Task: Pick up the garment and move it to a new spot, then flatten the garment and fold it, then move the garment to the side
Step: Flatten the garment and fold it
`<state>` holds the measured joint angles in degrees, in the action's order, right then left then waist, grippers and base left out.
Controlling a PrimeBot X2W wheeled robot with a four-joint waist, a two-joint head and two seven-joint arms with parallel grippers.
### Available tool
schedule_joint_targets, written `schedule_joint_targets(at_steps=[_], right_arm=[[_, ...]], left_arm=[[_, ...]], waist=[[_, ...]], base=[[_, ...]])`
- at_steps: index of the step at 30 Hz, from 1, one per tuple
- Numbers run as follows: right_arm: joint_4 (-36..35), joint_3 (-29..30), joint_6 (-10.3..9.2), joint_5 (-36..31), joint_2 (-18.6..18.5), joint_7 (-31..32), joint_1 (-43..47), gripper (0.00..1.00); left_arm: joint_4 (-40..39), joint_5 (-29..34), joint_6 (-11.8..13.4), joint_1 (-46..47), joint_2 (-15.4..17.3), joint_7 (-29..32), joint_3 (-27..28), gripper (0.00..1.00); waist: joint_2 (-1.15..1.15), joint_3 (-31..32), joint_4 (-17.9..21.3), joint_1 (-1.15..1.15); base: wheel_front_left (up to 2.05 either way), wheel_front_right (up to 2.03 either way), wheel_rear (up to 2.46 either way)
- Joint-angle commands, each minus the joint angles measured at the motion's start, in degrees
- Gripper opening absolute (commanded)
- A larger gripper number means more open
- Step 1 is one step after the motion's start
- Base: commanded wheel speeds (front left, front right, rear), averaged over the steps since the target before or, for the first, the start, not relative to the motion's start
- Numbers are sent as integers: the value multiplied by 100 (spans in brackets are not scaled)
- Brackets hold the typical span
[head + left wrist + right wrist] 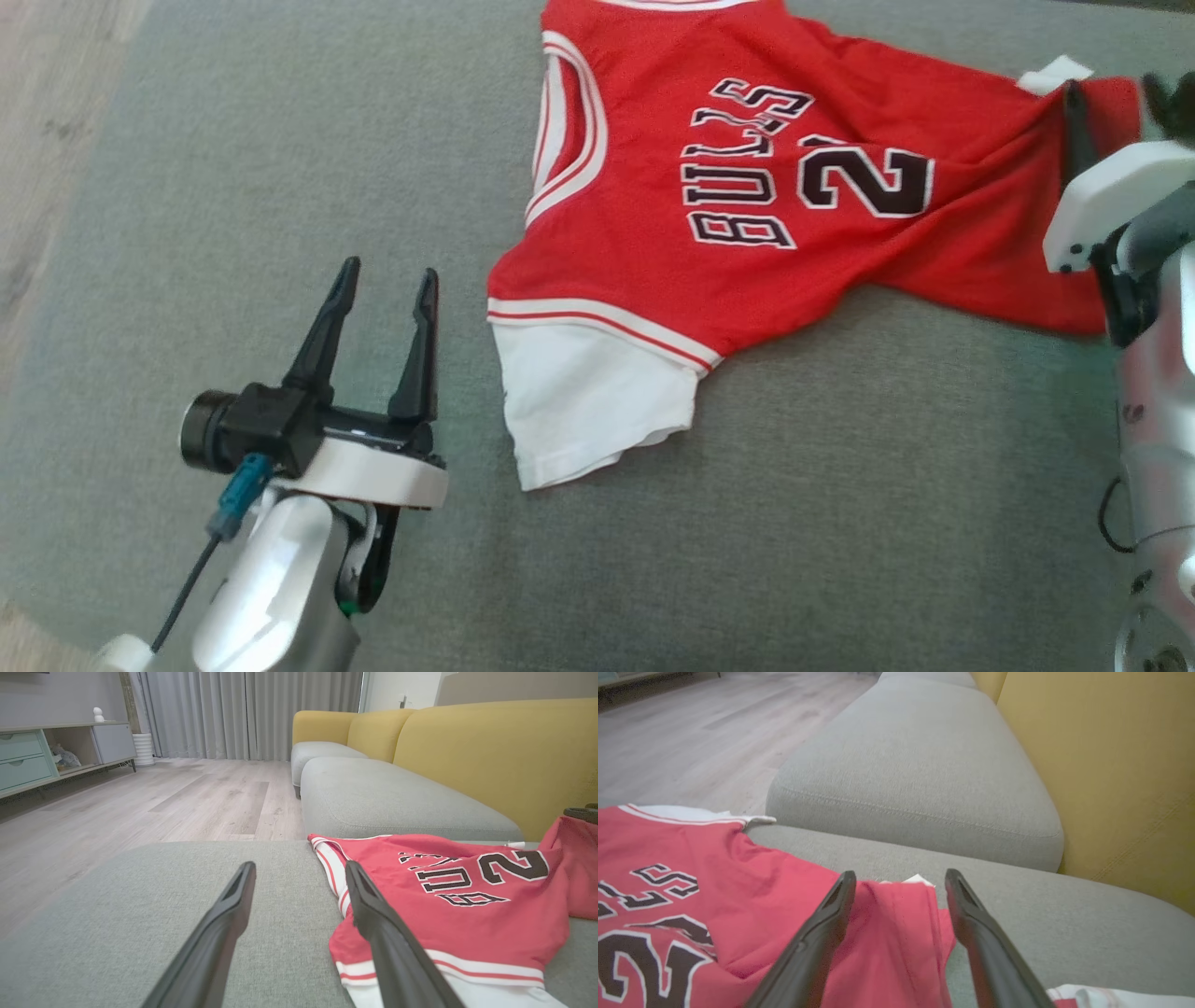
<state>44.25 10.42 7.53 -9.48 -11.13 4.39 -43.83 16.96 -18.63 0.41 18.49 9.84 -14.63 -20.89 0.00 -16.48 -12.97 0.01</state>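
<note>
Garment (pixel 747 187) lies on the grey cushion (pixel 233 233), left gripper (pixel 390 273) spread empty beside its white hem, right gripper (pixel 900 877) spread astride its other edge, bare cushion around.

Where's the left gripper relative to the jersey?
In the head view the left gripper is lower left, open over bare grey cushion, beside the jersey, left of its white sleeve, not touching.
</note>
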Motion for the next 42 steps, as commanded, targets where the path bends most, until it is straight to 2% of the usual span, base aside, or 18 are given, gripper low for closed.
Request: schedule_joint_targets(at_steps=[1,6,11,17,20,22,24,34,39,42], right_arm=[[-165,-81,-4,37,-13,-139,-171,100],[-359,-133,-4,384,160,-820,52,100],[-1028,-162,-4,914,468,-1329,728,100],[-2220,-380,-4,1300,772,-1596,2038,100],[-2756,-458,-4,1513,817,-1640,2674,100],[-3086,-645,-4,1949,822,-1650,3172,100],[-3227,-774,-4,2099,823,-1660,3378,100],[-3507,-1093,-4,2278,825,-1685,3465,100],[-3533,-1189,-4,2362,825,-1720,3415,100],[-3531,-1221,-4,2390,825,-1741,3405,100]], left_arm=[[-144,42,-24,170,66,-37,270,100],[-165,103,-47,68,31,-37,429,100],[-140,136,-88,-103,-15,-37,547,100],[-83,168,-104,-310,-80,-37,655,100],[-22,177,-137,-374,-93,-37,678,100],[141,177,-163,-391,-83,-37,665,100],[268,146,-172,-364,-76,-23,673,100],[1177,88,-248,215,103,668,615,100],[1872,67,-229,579,269,1185,629,100],[2093,43,-193,719,317,1292,667,100]], waist=[[0,58,68,-1],[0,264,312,-1],[0,537,573,-1],[0,834,814,-1],[0,897,910,-1],[0,894,1007,-1],[0,860,1084,-1],[0,498,1424,-1],[0,315,1635,-1],[0,250,1703,-1]], base=[[0,0,0],[0,0,0],[0,0,0],[0,0,0],[0,0,0],[0,0,0],[0,0,0],[0,0,0],[0,0,0],[0,0,0]])
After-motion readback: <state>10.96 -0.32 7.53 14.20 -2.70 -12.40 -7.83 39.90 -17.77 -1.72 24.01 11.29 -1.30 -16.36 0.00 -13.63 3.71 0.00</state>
